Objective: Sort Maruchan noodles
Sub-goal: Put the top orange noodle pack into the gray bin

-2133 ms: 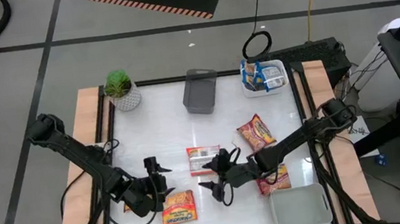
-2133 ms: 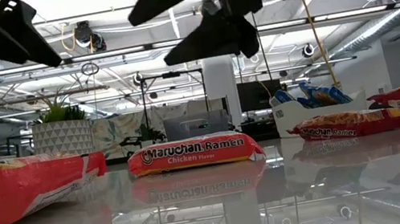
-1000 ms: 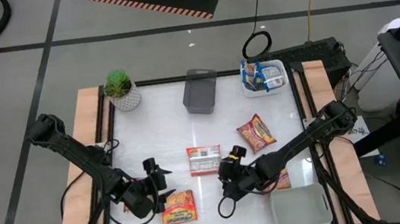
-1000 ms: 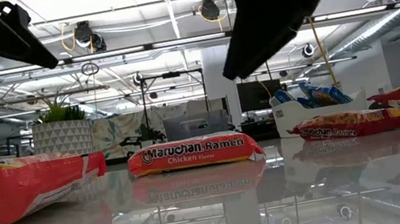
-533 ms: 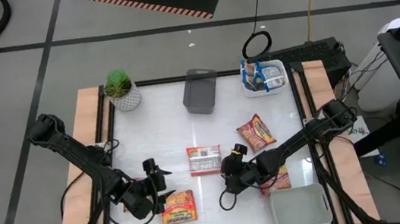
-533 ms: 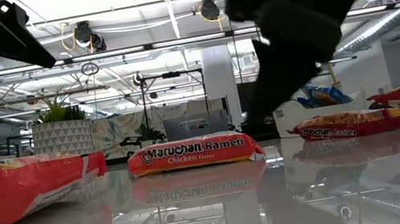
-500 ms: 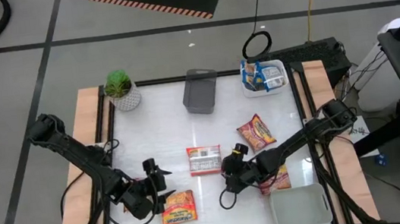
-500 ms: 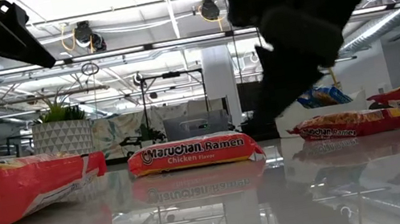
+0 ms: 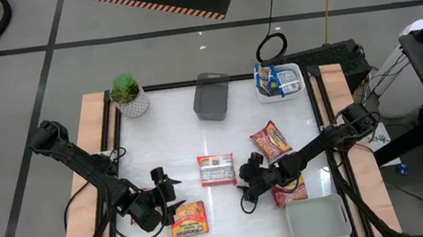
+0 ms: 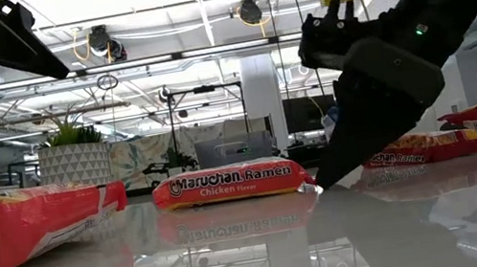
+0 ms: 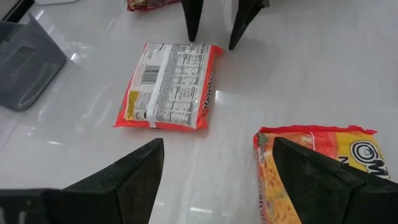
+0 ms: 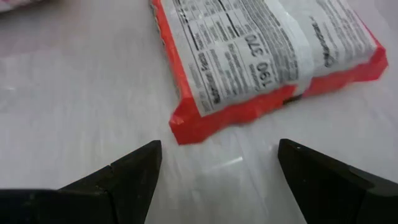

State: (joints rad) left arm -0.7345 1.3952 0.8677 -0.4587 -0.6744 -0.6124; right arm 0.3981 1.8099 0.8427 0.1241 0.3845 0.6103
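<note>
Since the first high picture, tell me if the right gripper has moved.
Yes. The right gripper has shifted toward the table's right side and now sits just right of the face-down packet, fingers open and low over the table.

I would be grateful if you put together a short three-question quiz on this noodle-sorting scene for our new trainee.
1. True or false: the right tool is open and low at the tabletop, beside the label-up packet.
2. Multiple choice: the blue packets lie in A) the grey tray, B) the white tray at the far right corner, C) the white tray at the near right edge.
3. Fill in: the packet by the left tool lies face ____.

Key: 1 true; 2 B; 3 up.
</note>
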